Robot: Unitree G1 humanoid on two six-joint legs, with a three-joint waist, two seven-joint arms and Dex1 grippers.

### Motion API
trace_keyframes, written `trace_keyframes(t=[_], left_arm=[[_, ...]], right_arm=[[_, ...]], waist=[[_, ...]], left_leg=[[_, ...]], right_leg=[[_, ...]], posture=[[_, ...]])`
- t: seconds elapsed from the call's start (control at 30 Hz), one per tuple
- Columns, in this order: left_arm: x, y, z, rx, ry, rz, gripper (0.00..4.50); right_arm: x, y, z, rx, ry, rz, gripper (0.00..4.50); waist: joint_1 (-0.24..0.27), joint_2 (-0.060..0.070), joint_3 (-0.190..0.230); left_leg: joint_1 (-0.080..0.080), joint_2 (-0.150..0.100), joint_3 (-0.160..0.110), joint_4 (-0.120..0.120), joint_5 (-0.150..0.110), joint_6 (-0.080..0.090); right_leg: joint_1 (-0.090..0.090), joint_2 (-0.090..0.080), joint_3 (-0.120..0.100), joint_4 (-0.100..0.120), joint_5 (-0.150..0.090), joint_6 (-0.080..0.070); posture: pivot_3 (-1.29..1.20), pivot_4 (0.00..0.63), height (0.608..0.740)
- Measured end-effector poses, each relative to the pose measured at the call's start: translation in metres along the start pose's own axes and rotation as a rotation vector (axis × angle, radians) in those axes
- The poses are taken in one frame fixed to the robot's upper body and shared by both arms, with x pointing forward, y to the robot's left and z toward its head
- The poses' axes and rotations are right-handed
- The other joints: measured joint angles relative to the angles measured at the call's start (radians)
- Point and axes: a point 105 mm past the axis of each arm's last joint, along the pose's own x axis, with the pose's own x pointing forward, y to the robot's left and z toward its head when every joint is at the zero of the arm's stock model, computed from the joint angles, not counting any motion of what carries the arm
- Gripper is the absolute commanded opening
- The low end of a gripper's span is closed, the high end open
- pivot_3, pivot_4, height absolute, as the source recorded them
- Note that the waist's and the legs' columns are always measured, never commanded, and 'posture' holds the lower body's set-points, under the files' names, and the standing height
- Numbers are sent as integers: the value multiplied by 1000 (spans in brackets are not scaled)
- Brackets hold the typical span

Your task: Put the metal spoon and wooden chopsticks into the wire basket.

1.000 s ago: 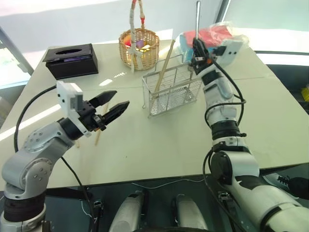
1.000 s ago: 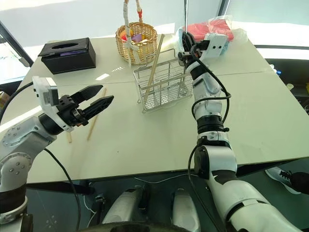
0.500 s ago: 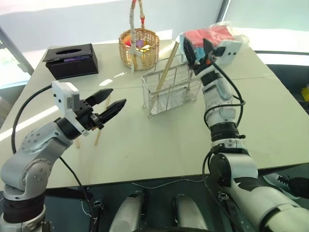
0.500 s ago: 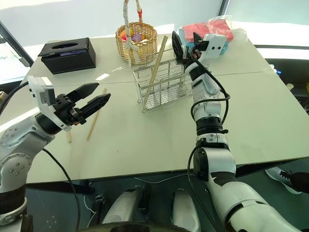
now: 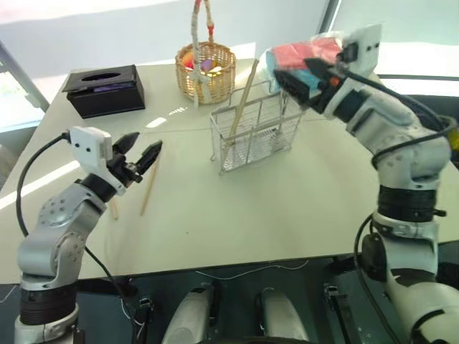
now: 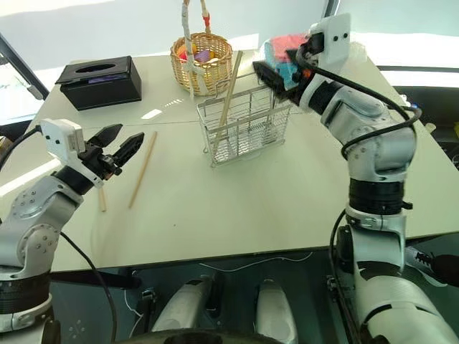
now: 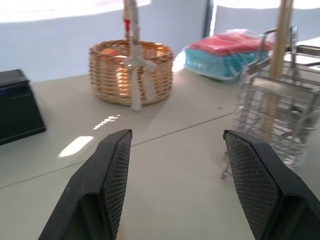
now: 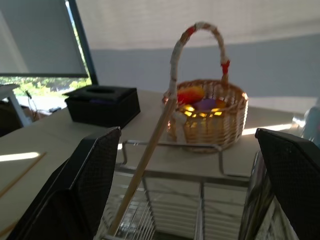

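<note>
The wire basket (image 5: 254,132) stands mid-table with one wooden chopstick (image 5: 244,99) leaning in its left end. A slim shiny strip (image 8: 248,200) slants at the basket's right end; it looks like the metal spoon's handle, hard to pick out among the wires. A second chopstick (image 5: 148,188) lies flat on the table, and another (image 6: 102,199) is partly hidden by my left arm. My left gripper (image 5: 140,154) hovers open just left of the flat chopstick, holding nothing. My right gripper (image 5: 297,79) is open and level above the basket's far right corner, also holding nothing.
A round wicker basket (image 5: 206,68) with a tall handle stands behind the wire basket. A black tissue box (image 5: 105,87) sits at the far left. A red and blue packet (image 5: 305,54) lies at the far right, behind my right gripper.
My right gripper has opened, let go of the upright spoon and turned level. My left gripper has moved left and lower, towards the flat chopstick.
</note>
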Motion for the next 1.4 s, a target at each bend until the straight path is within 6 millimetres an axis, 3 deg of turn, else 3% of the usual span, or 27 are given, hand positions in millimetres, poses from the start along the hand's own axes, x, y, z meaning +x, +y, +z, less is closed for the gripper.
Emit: trace_keyframes(t=[0.1,0.17,0.4,0.5,0.77,1.17,1.4], left_arm=[[4,5,-6,15,3,71,3071],[6,6,-12,18,15,106,3071],[6,18,-36,9,81,232,3071],[6,24,-54,13,139,297,3071],[11,21,-89,22,257,346,3071],[36,5,-84,45,249,262,3071],[42,-4,-77,61,244,226,3071]], right_arm=[[-9,31,-16,44,157,124,4459],[-17,41,-22,35,230,161,4459],[-55,58,-24,-88,371,289,4459],[-73,57,-40,-123,475,332,4459],[-76,60,-50,-202,489,386,4459],[-82,74,-56,-216,497,456,4459],[-82,70,-58,-218,487,432,4459]], waist=[[2,0,0],[7,0,0],[24,-2,0],[25,-3,1],[25,-3,1],[26,-4,1],[26,-4,1]], left_leg=[[-4,0,0,1,0,0],[-4,-1,0,2,0,1],[-7,0,0,3,0,1],[-9,0,0,5,-1,2],[-15,0,-1,13,-2,4],[-17,0,-1,16,-4,7],[-16,0,-1,16,-4,7]], right_leg=[[-2,0,0,0,0,0],[-3,-1,0,-1,0,0],[-1,-1,-1,-3,0,1],[0,-1,-3,-6,0,1],[-4,0,-4,-6,2,2],[-5,-1,-4,-8,4,6],[-4,-1,-5,-8,4,6]], posture=[[0,150,740],[0,150,740],[0,150,740],[0,150,740],[0,150,740],[0,150,740],[0,150,740]])
